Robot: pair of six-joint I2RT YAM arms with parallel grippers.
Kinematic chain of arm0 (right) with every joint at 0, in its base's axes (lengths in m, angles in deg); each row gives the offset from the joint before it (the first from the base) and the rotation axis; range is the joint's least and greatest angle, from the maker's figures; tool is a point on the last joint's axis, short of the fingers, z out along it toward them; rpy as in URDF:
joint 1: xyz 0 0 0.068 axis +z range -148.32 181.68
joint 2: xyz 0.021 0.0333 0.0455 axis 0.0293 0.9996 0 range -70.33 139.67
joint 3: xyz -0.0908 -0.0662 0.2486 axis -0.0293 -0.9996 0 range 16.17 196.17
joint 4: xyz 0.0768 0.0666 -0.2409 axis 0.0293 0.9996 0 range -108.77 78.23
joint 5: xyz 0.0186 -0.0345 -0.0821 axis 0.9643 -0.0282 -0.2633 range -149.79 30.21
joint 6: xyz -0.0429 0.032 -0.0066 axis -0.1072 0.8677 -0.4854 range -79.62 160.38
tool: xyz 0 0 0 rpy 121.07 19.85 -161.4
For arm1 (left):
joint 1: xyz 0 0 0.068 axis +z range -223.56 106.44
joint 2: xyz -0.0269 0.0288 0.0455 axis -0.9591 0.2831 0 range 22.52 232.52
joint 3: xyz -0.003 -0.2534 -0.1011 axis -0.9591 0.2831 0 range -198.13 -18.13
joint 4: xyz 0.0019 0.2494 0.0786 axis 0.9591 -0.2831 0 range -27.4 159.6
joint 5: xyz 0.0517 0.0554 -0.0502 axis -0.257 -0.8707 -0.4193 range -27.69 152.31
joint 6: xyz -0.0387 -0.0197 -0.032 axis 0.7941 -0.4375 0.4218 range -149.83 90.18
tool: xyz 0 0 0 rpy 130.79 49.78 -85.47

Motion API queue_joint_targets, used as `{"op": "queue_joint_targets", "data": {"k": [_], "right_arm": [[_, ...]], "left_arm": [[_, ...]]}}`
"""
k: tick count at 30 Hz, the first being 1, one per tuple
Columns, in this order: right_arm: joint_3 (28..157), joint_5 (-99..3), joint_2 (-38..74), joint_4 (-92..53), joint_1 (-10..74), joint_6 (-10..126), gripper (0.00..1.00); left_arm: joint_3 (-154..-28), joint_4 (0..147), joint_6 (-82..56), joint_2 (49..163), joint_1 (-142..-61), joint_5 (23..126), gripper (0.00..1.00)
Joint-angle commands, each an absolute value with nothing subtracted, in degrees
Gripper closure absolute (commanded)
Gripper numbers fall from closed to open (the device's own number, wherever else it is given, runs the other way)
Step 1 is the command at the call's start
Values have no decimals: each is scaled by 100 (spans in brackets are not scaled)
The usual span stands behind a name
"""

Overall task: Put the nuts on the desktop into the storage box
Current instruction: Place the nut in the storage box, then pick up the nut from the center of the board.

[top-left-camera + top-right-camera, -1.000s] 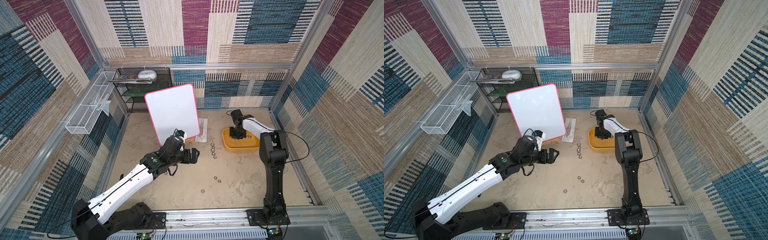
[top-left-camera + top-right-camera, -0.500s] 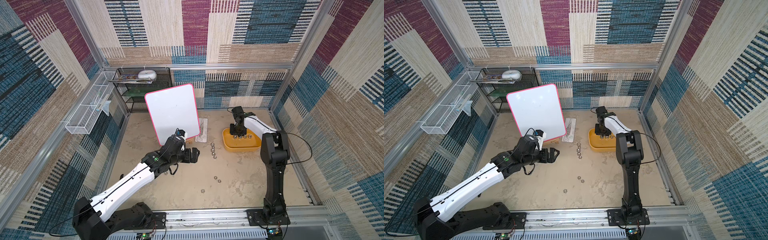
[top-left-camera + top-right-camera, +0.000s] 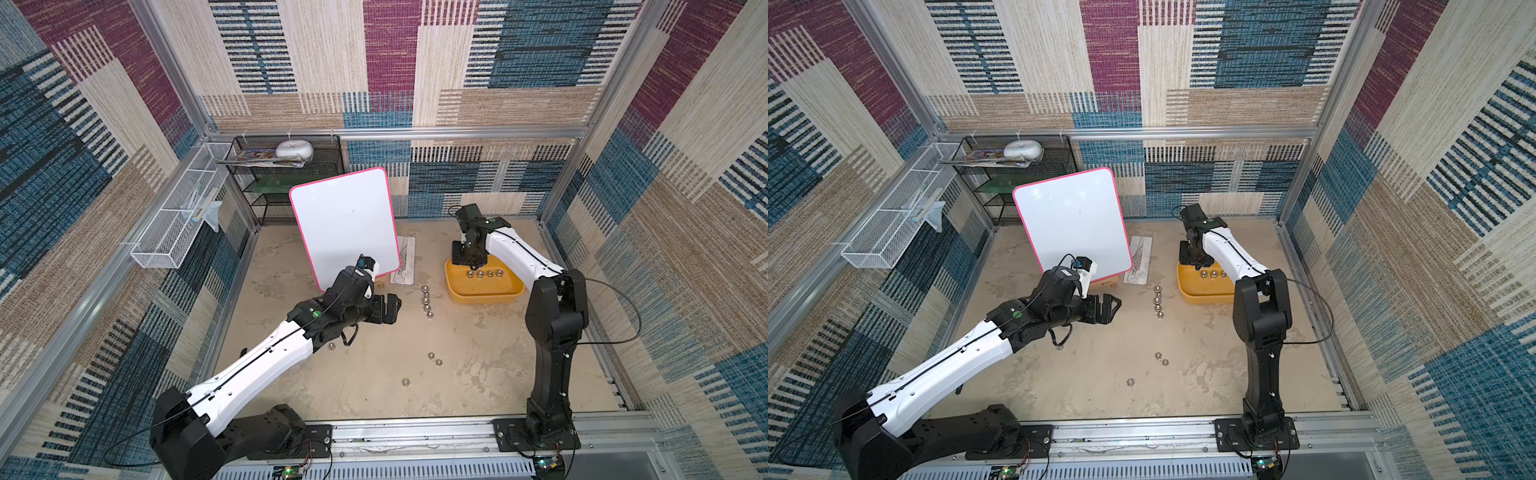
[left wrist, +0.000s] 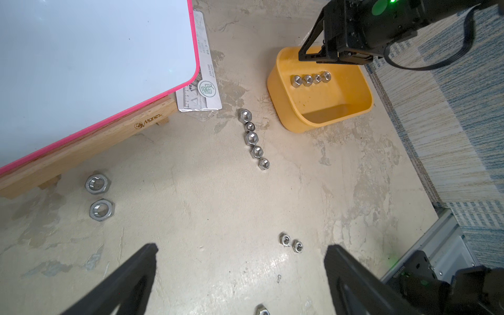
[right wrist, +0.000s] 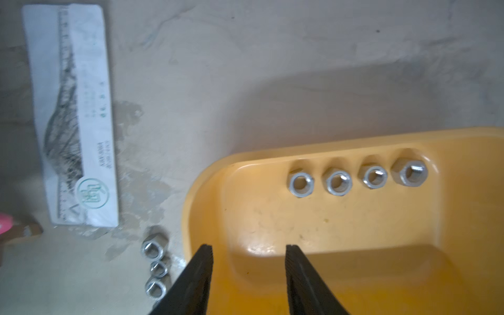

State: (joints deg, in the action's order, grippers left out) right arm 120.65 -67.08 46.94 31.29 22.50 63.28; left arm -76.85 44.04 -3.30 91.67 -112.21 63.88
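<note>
Stained beige desk (image 3: 478, 374), patchwork-fabric walls all round. Four nuts (image 5: 338, 181) sit in a neat row inside the yellow storage box (image 5: 327, 218), close along one wall and just ahead of the right hand (image 5: 248, 246). That hand hangs over the box interior w/ its jaws partly apart and nothing between them (only yellow floor shows in the gap).

Outside the box wall, just beside the right hand, a line of five more nuts (image 4: 251, 137) runs across the desk. It lies between the box and the left hand (image 4: 241, 246), well ahead of that hand's tips. The left hand is spread fully wide and holds nothing, hovering above bare desk. A touching pair of small nuts (image 4: 285, 239) lies just ahead of its gap. Two bigger nuts (image 4: 97, 184) sit off to one side of it, by the wooden foot of the pink-edged whiteboard (image 3: 345, 224).

A ruler packet (image 5: 79, 117) lies flat beyond the line of nuts, approx. level w/ the right hand. Black mesh shelf (image 3: 286, 178) is behind the whiteboard and white wire basket (image 3: 174, 228) on the left wall, both well apart from both hands.
</note>
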Motion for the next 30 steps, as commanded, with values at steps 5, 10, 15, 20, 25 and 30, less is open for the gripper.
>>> {"op": "queue_joint_targets", "data": {"k": [5, 10, 15, 20, 25, 30], "right_arm": [[12130, -6771, 4686, 3329, 2885, 6682, 51], [12192, -6700, 4846, 3305, 3184, 6770, 51], [12298, -6615, 5113, 3247, 3405, 6941, 52], [12348, -6608, 5377, 3233, 3518, 7070, 52], [12297, -6684, 5566, 3238, 3565, 7136, 53], [12258, -6769, 5731, 3169, 3561, 7131, 54]], "left_arm": [[-7605, 4332, -418, 9046, -11178, 6542, 0], [-7421, 4183, -198, 8718, -11156, 6514, 0], [-7278, 3901, -269, 8277, -11152, 6330, 0], [-7096, 3788, -194, 7929, -11139, 6306, 0], [-7044, 3805, -186, 7879, -11138, 6242, 0], [-7091, 3796, -218, 7971, -11128, 6309, 0]]}}
